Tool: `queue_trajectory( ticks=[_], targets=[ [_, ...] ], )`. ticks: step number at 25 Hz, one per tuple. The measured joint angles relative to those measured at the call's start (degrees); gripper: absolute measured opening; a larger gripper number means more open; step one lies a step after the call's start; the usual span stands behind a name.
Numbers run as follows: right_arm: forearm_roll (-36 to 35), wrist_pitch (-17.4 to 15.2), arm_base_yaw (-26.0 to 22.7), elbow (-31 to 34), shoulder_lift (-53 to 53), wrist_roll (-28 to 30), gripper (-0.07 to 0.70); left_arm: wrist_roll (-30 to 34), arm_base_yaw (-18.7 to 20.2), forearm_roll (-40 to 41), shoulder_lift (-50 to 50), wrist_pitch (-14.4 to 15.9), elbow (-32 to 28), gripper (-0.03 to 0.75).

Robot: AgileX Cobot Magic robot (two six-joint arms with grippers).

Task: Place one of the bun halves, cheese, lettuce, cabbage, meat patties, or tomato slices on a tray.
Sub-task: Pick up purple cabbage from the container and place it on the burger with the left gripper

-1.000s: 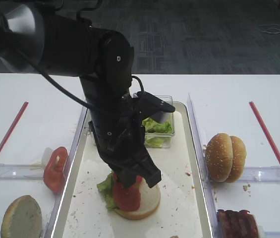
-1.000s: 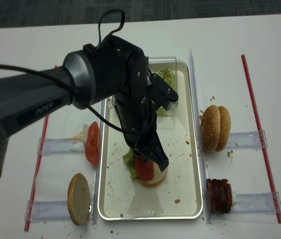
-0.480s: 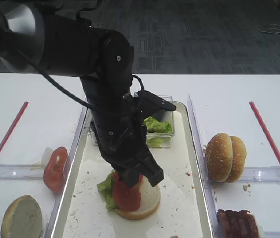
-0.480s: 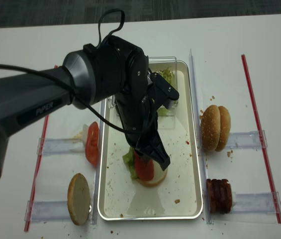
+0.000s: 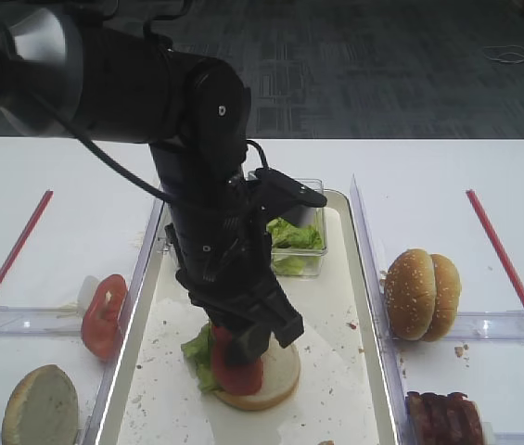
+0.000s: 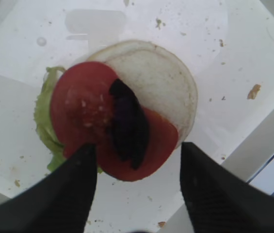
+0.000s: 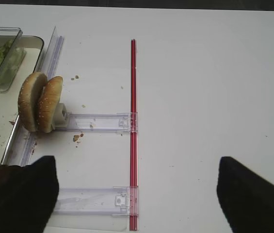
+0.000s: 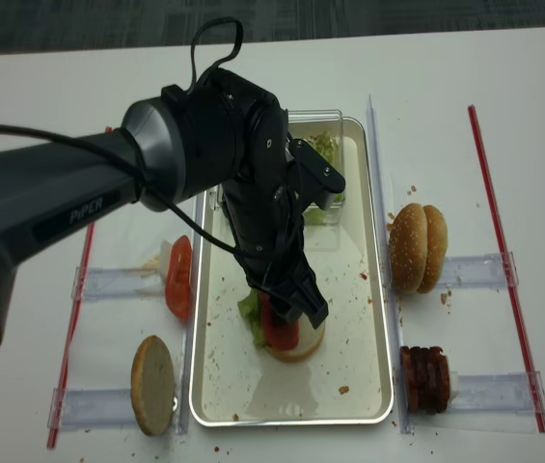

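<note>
On the tray (image 5: 365,320) (image 8: 386,328) lies a pale bun half (image 6: 162,80) with lettuce (image 6: 41,127) and a red tomato slice (image 6: 81,111) on it. A small dark purple cabbage (image 6: 129,125) piece rests on top of the tomato. My left gripper (image 6: 139,194) (image 5: 246,336) (image 8: 289,301) hovers just above this stack, open, with nothing between its fingers. My right gripper (image 7: 137,199) is open over bare table to the right of the tray, holding nothing.
A clear box of lettuce (image 5: 296,243) sits at the tray's far end. Right of the tray stand sesame bun halves (image 5: 422,294) (image 7: 40,102) and meat patties (image 5: 442,417). To its left are a tomato slice (image 5: 104,315) and a cut bun half (image 5: 41,405). Red strips (image 7: 133,131) edge the table.
My left gripper has opened and let go of the cabbage, which now lies on the tomato slice. It has stayed at the same height above the stack.
</note>
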State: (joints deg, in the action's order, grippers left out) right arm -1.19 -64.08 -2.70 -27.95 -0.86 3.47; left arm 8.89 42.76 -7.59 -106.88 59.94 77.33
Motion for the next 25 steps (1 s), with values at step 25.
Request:
queue_trajectory(
  ticks=[25],
  targets=[
    [0.00, 0.00, 0.00, 0.00, 0.00, 0.00, 0.685, -1.51, -1.67, 2.58, 3.06, 1.17, 2.33, 0.398]
  ],
)
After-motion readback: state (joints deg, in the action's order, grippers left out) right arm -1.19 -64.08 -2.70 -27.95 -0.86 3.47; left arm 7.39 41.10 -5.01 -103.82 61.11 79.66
